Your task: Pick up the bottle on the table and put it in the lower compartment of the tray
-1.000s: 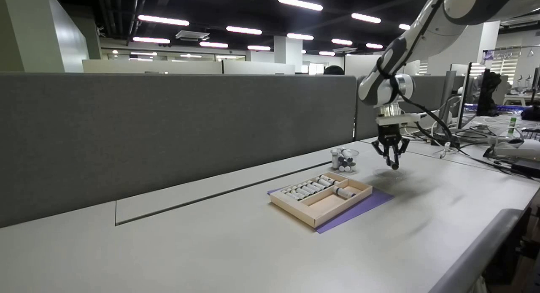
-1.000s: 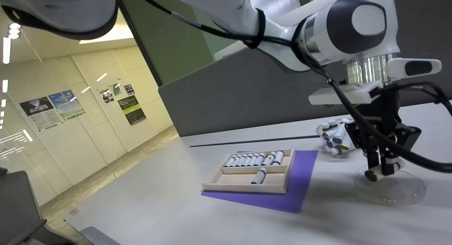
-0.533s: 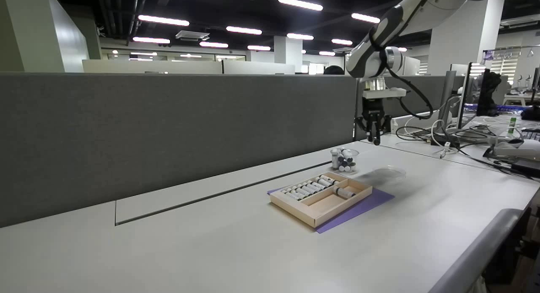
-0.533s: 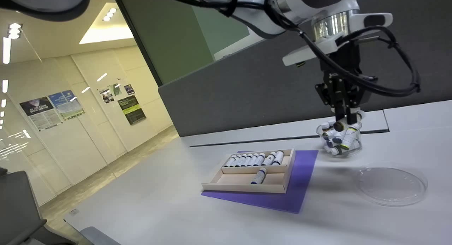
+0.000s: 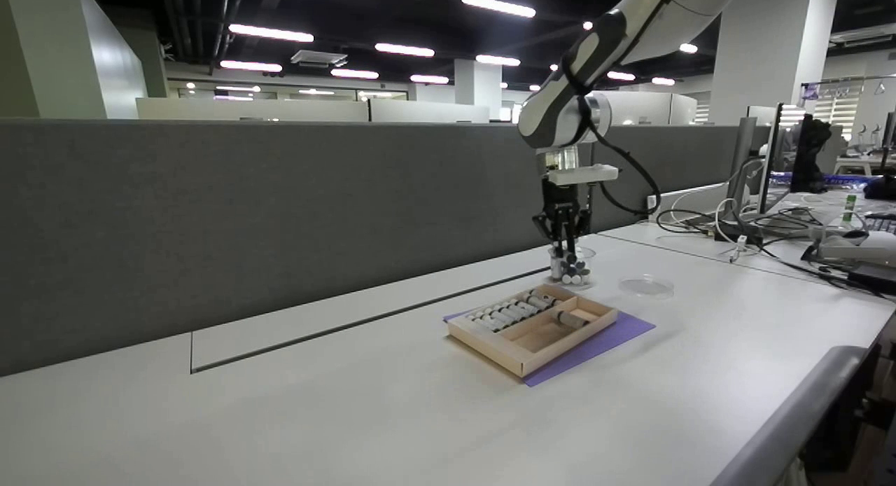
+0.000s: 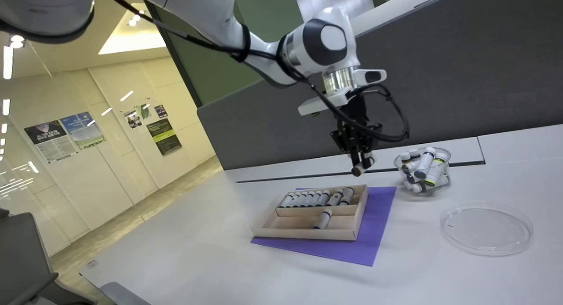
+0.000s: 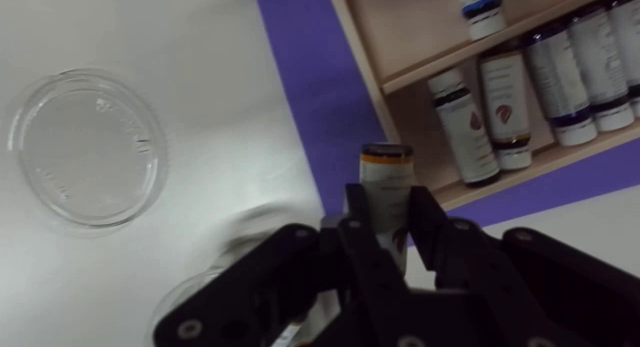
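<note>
My gripper (image 7: pixel 384 202) is shut on a small bottle (image 7: pixel 387 172) with a white label, an orange band and a dark end. In an exterior view the gripper (image 6: pixel 361 157) holds the bottle (image 6: pixel 360 168) tilted in the air above the back right corner of the tray. The light-wood tray (image 6: pixel 290 223) has an upper compartment with a row of several bottles and a lower compartment with one bottle lying in it. The tray also shows in an exterior view (image 5: pixel 525 365) and in the wrist view (image 7: pixel 400 22). The gripper's fingers hide part of the held bottle.
A purple sheet (image 6: pixel 378 226) lies under the tray. A clear cup of several bottles (image 6: pixel 424 193) stands right of the tray, partly behind my gripper in an exterior view (image 5: pixel 586 258). A clear round dish (image 6: pixel 486 228) lies farther right. A grey partition (image 5: pixel 294 227) runs behind.
My gripper has lifted the bottle up from just above the clear dish and carried it past the cup to above the tray's back corner. The tray, cup and dish have not moved.
</note>
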### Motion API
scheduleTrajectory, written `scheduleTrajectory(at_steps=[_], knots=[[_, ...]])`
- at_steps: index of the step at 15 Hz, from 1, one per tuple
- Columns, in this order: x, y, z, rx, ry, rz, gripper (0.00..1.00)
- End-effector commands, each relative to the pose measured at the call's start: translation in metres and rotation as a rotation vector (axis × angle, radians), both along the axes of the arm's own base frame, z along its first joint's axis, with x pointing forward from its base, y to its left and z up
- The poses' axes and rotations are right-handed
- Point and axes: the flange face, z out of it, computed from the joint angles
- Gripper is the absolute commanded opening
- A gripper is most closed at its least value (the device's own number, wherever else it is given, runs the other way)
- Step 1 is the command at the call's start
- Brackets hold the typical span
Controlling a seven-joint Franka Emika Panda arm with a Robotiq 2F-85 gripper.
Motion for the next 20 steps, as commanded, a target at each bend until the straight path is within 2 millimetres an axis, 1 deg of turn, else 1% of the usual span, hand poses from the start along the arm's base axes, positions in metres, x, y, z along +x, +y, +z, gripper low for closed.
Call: scheduleTrajectory(at_steps=[1, 4, 6, 9, 12, 13, 14, 15, 20], knots=[[-0.014, 0.052, 0.001, 0.001, 0.014, 0.091, 0.05], [-0.024, 0.090, -0.001, 0.007, 0.035, 0.159, 0.05], [-0.033, 0.110, 0.002, 0.019, 0.051, 0.206, 0.05], [-0.048, 0.135, 0.007, 0.046, 0.071, 0.273, 0.05], [-0.064, 0.156, 0.012, 0.069, 0.087, 0.333, 0.05], [-0.069, 0.161, 0.011, 0.074, 0.096, 0.348, 0.05], [-0.050, 0.156, 0.000, 0.074, 0.083, 0.321, 0.05], [-0.053, 0.159, 0.001, 0.076, 0.086, 0.328, 0.20], [-0.053, 0.157, -0.005, 0.077, 0.090, 0.324, 0.20]])
